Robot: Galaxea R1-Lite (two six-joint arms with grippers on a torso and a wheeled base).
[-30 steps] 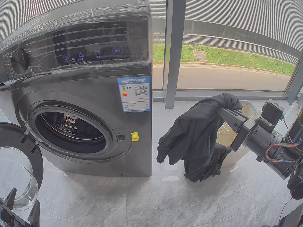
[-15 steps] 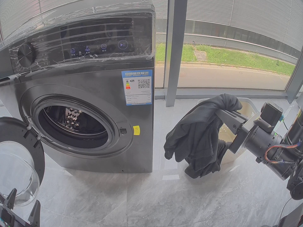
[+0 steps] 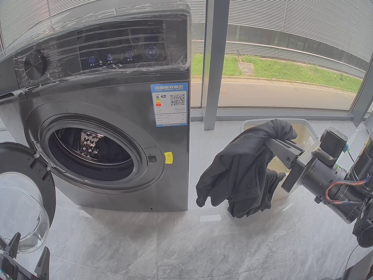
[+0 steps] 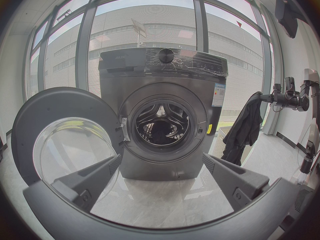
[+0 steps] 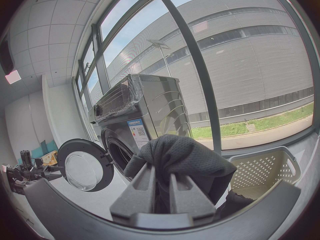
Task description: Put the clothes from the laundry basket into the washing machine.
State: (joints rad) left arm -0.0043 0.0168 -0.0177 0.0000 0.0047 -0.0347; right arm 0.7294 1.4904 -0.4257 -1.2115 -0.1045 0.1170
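Clothes (image 3: 241,168) hung clamped in my right gripper (image 3: 279,145) just beside the laundry basket (image 3: 302,131), not yet in the open washing machine (image 3: 116,98); my left gripper (image 4: 160,157) stood open.

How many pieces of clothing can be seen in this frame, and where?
2: a dark garment hangs from the right gripper, by the laundry basket, and dark clothing lies in the washing machine drum. The bundle may hold more than one piece, and the basket's inside is partly hidden.

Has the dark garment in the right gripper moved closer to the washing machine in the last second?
No, not really. The camera shifted. Measured against the right edge of the washing machine, the hanging hem of the dark garment keeps about the same gap, only swaying.
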